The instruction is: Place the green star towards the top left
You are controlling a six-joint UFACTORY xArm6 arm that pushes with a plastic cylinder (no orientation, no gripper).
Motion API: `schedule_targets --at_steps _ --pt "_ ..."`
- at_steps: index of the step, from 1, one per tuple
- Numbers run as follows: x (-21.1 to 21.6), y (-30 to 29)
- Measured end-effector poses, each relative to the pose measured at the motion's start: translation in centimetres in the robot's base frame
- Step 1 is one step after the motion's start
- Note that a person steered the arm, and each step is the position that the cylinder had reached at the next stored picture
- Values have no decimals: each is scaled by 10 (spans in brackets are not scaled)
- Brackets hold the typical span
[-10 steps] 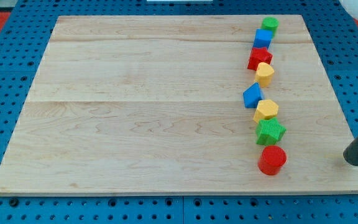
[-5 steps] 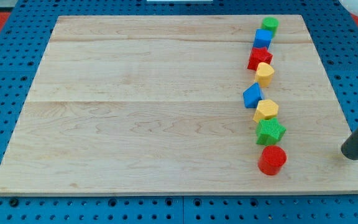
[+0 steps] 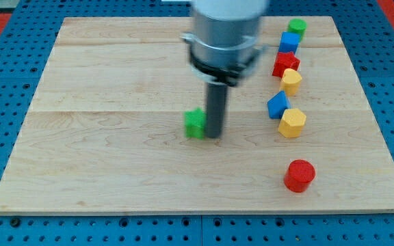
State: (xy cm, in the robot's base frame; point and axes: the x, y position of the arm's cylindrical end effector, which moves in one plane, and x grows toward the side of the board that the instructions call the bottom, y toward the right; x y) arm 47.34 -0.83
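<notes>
The green star [image 3: 195, 124] lies near the middle of the wooden board [image 3: 115, 82], a little toward the view's bottom. My tip [image 3: 214, 135] stands right against the star's right side, touching it or nearly so. The rod hangs from the arm's grey body, which fills the view's top centre. The star is a little blurred.
At the view's right a ragged column of blocks runs from top to bottom: a green cylinder [image 3: 296, 27], a blue cube [image 3: 289, 42], a red star [image 3: 285, 63], a yellow block [image 3: 291, 80], a blue block [image 3: 278, 105], a yellow hexagon [image 3: 292, 123] and a red cylinder [image 3: 299, 175].
The green star has left its place in the right column and moved left to the board's middle. My tip has gone from the right edge to the star's right side.
</notes>
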Motion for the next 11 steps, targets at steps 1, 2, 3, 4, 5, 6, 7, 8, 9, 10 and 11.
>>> schedule_targets --at_steps 1,2,3,4,5,6,7,8,9,10,11 --pt "-26 -104" --pt "-19 -150" --pt "-77 -161" --pt "-90 -161" --pt "-24 -164" --pt "-43 -134" --pt "-111 -127" --pt "-130 -103" --pt "-123 -96" --pt "-178 -96" --pt "-181 -95"
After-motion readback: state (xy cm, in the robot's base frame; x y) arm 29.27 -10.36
